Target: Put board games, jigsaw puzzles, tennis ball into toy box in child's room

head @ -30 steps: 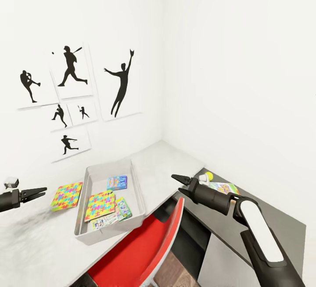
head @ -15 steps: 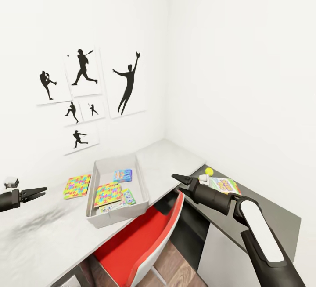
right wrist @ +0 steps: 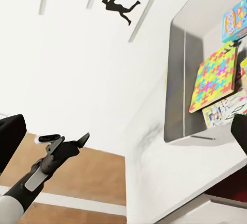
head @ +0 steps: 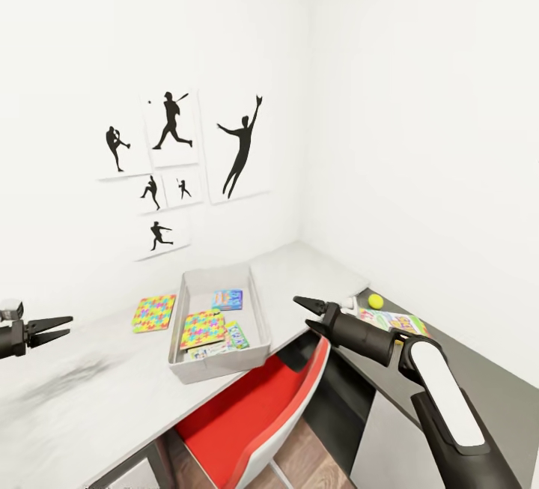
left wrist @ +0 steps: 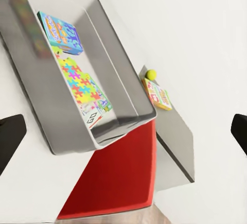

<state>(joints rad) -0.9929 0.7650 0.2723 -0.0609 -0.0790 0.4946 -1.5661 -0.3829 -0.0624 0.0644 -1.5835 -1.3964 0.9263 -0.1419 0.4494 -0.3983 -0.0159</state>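
The grey toy box (head: 263,324) stands on the pale table (head: 97,399). It holds a blue board game (head: 227,299), a jigsaw puzzle (head: 202,328) and two more game boxes (head: 224,341). A second jigsaw puzzle (head: 153,313) lies on the table just left of the box. The tennis ball (head: 375,301) and a board game (head: 393,320) rest on a darker surface at the right. My left gripper (head: 49,330) hovers open far left of the box. My right gripper (head: 308,314) is open between box and ball, empty. The left wrist view has the box (left wrist: 123,74), ball (left wrist: 151,74) and game (left wrist: 157,93).
A red chair (head: 254,414) is tucked under the table's front edge below the box. Black sports silhouette pictures (head: 239,148) hang on the white wall. The room's corner is behind the table. Wood floor (head: 307,451) lies beneath the chair.
The whole picture has slid rightward and the table's things look a little smaller, so the camera has moved. Both grippers keep their pose, open and empty.
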